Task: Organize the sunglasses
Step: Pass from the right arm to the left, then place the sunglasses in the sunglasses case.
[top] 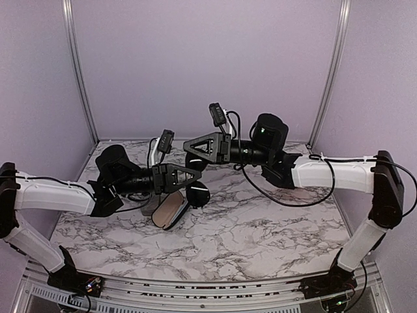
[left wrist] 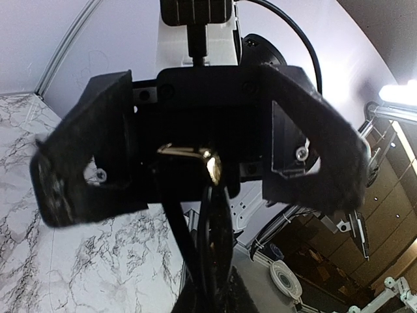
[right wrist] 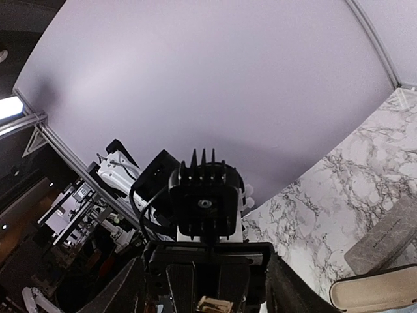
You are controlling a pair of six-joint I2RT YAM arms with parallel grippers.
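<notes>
A pair of thin black wire sunglasses [left wrist: 210,222] with a gold hinge hangs in the air between my two grippers, which face each other above the marble table [top: 260,228]. In the right wrist view my left gripper [right wrist: 210,295] has its fingers [right wrist: 186,287] close together, shut on the sunglasses' gold end. In the left wrist view my right gripper [left wrist: 195,163] faces the camera with its fingers [left wrist: 78,163] spread wide on either side of the frame, touching nothing. From above the sunglasses are visible between left gripper [top: 197,175] and right gripper [top: 189,145].
An oval case [top: 171,210] lies open below the left gripper, tan lining up. A grey rectangular case [right wrist: 384,244] lies next to it. Purple walls close in the back and sides.
</notes>
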